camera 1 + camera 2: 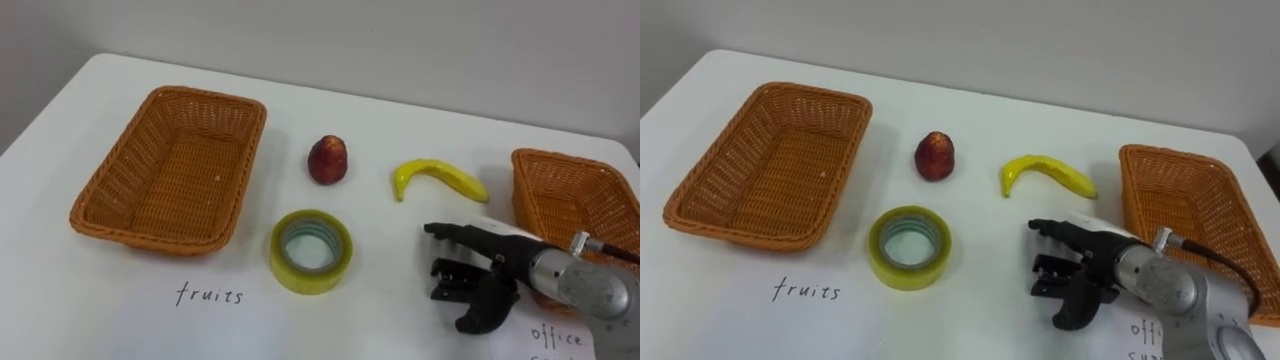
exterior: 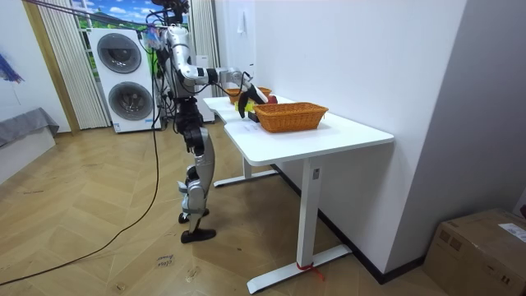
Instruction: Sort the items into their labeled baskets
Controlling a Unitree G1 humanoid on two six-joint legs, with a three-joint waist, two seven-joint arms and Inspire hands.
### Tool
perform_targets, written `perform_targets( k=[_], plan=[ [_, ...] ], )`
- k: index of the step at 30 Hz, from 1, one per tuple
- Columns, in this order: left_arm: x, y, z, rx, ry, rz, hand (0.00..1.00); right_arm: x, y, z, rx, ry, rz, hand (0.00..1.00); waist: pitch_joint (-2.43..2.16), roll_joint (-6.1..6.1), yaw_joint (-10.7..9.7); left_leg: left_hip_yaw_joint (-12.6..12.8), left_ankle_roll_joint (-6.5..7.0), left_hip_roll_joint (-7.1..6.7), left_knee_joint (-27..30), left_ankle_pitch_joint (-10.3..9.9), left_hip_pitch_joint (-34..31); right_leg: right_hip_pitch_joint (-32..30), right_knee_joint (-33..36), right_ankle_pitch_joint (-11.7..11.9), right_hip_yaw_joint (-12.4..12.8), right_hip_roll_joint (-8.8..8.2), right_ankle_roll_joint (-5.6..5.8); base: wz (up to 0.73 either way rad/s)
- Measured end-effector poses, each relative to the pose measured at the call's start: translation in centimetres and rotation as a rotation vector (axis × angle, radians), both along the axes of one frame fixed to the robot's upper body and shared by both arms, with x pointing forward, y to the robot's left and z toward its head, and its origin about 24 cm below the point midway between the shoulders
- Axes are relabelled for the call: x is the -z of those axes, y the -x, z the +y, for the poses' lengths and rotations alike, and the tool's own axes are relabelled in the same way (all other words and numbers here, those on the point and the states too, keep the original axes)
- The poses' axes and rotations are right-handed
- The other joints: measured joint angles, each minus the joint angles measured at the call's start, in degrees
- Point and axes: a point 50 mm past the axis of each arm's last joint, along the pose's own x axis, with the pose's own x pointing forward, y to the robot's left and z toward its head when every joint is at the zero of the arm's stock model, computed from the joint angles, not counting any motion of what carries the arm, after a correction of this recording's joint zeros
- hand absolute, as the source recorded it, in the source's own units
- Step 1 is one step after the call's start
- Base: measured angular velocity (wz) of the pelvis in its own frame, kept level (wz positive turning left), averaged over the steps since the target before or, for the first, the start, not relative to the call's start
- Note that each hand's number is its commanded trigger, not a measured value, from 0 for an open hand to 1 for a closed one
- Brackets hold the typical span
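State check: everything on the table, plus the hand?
Left basket: empty.
Right basket: empty as far as seen.
Red fruit: on table, unsorted.
Banana: on table, unsorted.
Tape roll: flat on table, unsorted.
Right hand: open, holding nothing.

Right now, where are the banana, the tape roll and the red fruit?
banana (image 1: 440, 172), left eye view, middle of its curved body.
tape roll (image 1: 310, 281), left eye view, front of its outer wall.
red fruit (image 1: 328, 161), left eye view, centre of its skin.
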Motion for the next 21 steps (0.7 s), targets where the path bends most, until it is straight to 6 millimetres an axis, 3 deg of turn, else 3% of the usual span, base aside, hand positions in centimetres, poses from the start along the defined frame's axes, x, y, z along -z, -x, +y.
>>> perform_targets(
  k=[7, 21],
  plan=[
    [0.0, 0.3, 0.1, -0.021, -0.002, 0.0, 0.0, -0.3, -0.1, -0.2, 0.001, 0.05, -0.017, 0.0, -0.03, 0.54, -0.16, 0.26, 0.03, 0.05, 0.03, 0.02, -0.01, -0.22, -0.08, 0.01, 0.02, -0.04, 0.02, -0.02],
    [-0.1, 1.2, 0.2, -0.093, 0.004, -0.002, 0.0, -0.5, -0.1, -0.9, 0.037, 0.063, -0.004, 0.0, 0.03, 0.42, 0.0, 0.46, 0.03, 0.02, 0.28, 0.02, -0.12, -0.18, -0.01, 0.01, -0.03, -0.06, 0.02, 0.0]
  ],
)
